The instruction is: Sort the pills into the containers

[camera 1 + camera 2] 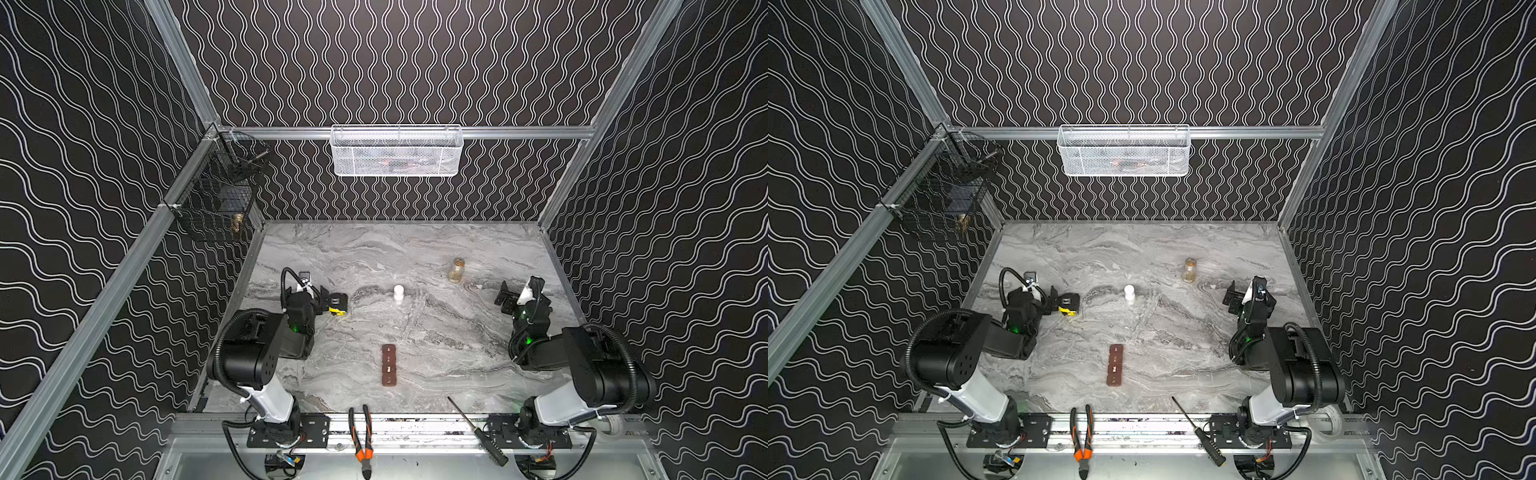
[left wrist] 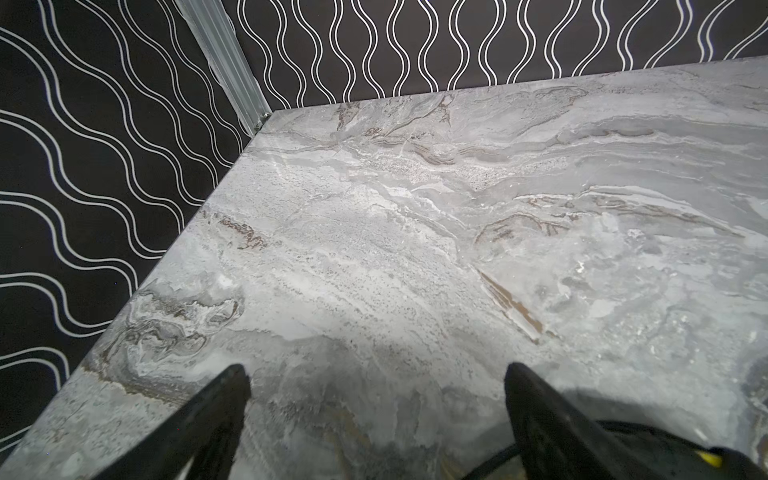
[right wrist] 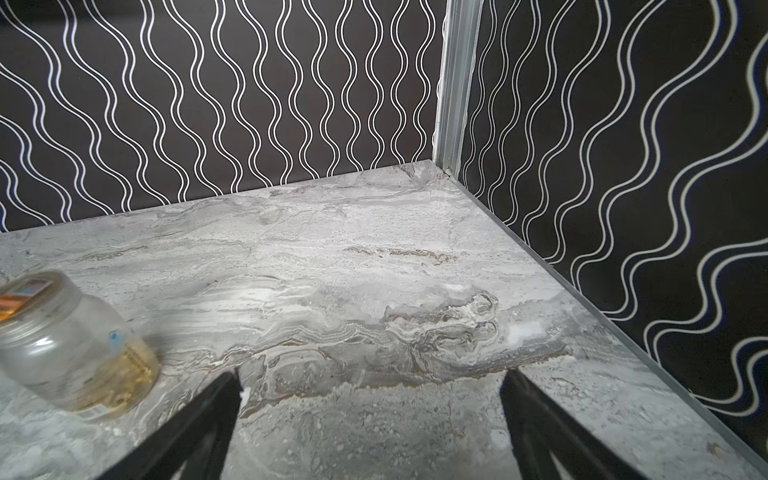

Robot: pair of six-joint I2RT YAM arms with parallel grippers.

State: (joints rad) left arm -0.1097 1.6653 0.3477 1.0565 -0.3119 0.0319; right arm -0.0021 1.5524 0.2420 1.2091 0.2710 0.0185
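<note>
Front rail: pliers (image 1: 360,436) and a screwdriver (image 1: 478,432) lie just off the worktop (image 1: 415,249) (neither looks needed here).
Containers: the brown four-cell strip (image 1: 389,365) lies at the front middle of the worktop with all lids down, well apart from both claws.
Left claw (image 2: 376,372): jaws spread wide, empty, low over bare worktop on the left.
Right claw (image 3: 370,375): jaws spread wide, empty, near the jar.
White bottle (image 1: 398,294): upright at mid-worktop, between the two claws (contents hidden).
Jar (image 1: 456,270): upright, further back on the right, with yellowish bits at its bottom, probably the pills.
Risk, lids: nothing goes in until a lid is flipped, and prying one-handed could slide or tip the light strip.
Risk, jar: a sideways nudge from the right claw could topple it and scatter pills.
</note>
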